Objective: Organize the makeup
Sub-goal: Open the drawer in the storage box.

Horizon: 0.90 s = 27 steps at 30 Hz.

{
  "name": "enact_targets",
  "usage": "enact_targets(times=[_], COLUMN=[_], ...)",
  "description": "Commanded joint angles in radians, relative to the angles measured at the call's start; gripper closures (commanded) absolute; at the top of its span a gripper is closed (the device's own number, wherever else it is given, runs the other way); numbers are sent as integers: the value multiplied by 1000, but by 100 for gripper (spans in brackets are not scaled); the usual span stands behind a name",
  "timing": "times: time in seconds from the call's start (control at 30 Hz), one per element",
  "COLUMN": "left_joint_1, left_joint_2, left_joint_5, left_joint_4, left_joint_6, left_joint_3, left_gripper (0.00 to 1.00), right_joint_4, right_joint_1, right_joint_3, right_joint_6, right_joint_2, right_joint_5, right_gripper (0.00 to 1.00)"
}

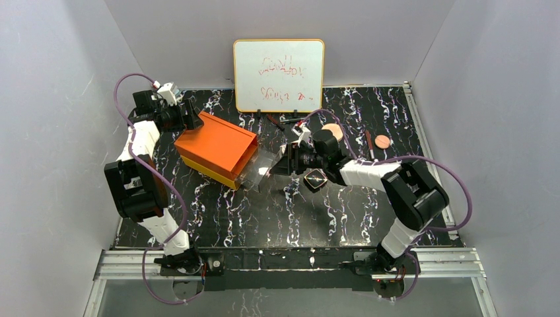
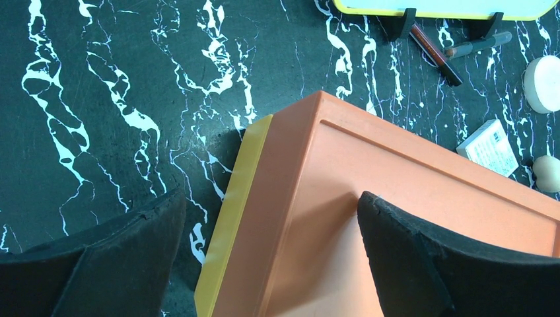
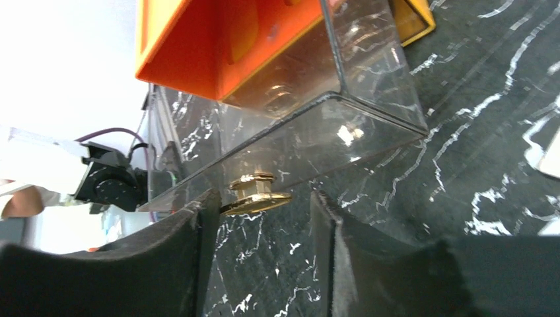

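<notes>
The makeup lies around my right arm: a black square compact [image 1: 315, 178], a peach disc [image 1: 382, 141], a tan sponge [image 1: 333, 130], a thin pencil [image 1: 368, 144] and dark sticks [image 2: 432, 45] below the whiteboard. An orange box [image 1: 214, 155] has its clear drawer [image 1: 261, 168] pulled out. My right gripper [image 3: 264, 205] is open at the drawer's front. The drawer's gold knob [image 3: 257, 198] sits between the fingertips, beside the left finger and apart from the other. My left gripper [image 2: 271, 198] is wide open astride the box's back corner [image 2: 317, 165].
A whiteboard [image 1: 279, 74] stands at the back middle. In the left wrist view, a small white labelled box [image 2: 492, 146] and a pale round item [image 2: 545, 82] lie beyond the orange box. Grey walls enclose the marbled black table [image 1: 264, 218] on three sides.
</notes>
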Motion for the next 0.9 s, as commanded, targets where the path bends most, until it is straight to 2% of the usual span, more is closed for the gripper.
enact_targets(times=[0.0, 0.13, 0.37, 0.5, 0.63, 0.87], left_joint_1=[10, 10, 10, 10, 9, 10], left_joint_2=[45, 43, 47, 42, 43, 33], left_joint_5=[-69, -65, -56, -54, -45, -40], left_joint_4=[-92, -92, -95, -96, -96, -96], left_joint_6=[40, 38, 35, 34, 27, 23], left_joint_3=[4, 9, 12, 15, 15, 16], left_gripper=[2, 2, 1, 1, 2, 2], right_joint_4=[-336, -453, -599, -670, -737, -726], right_joint_1=[-19, -20, -25, -38, -82, -133], right_joint_3=[-11, -1, -3, -1, 22, 111], right_joint_6=[-183, -233, -256, -258, -282, -291], right_joint_2=[-72, -161, -332, -421, -404, -224], right_joint_5=[159, 229, 377, 510, 598, 626], right_gripper=[34, 28, 27, 16, 12, 9])
